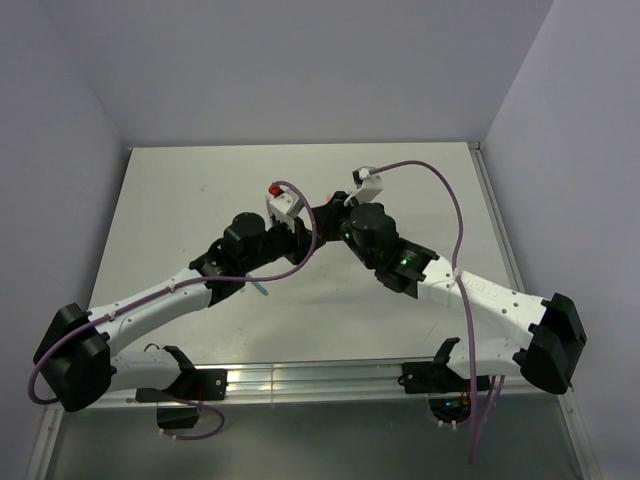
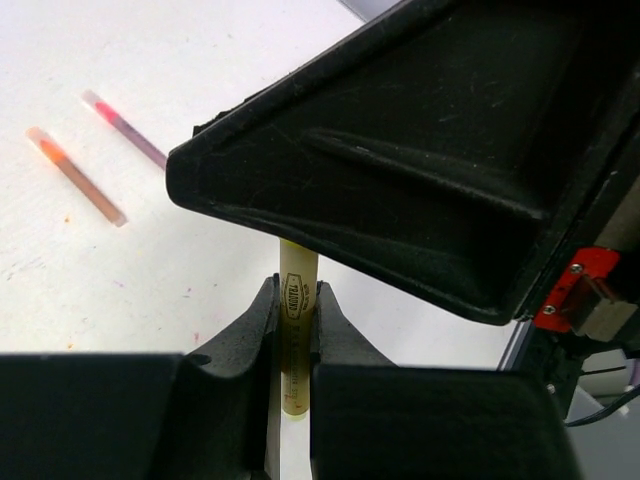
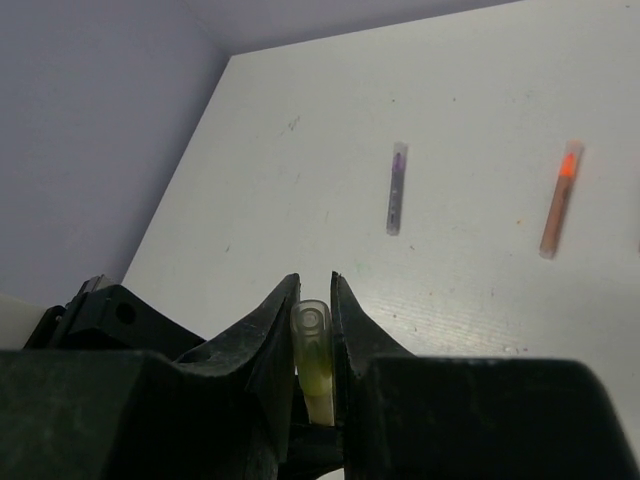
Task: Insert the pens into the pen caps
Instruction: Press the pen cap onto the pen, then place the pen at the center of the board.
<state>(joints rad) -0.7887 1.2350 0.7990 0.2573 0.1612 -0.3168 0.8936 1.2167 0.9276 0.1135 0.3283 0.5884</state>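
Note:
My left gripper (image 2: 297,290) is shut on a pale yellow pen (image 2: 297,330) that points away from the camera. Its far end is hidden behind the black body of my right gripper (image 2: 420,150), which hangs just ahead. My right gripper (image 3: 315,290) is shut on a clear yellow-green pen cap (image 3: 313,335), and a pale yellow shaft (image 3: 320,405) shows directly below the cap between the jaws. In the top view the two grippers (image 1: 322,217) meet tip to tip over the middle of the table.
An orange pen (image 2: 75,175) and a grey-purple pen with a pink-red tip (image 2: 125,128) lie side by side on the white table (image 2: 80,290); the right wrist view shows the orange one and a purple (image 3: 397,188) pen. A blue pen (image 1: 260,288) lies beside the left forearm.

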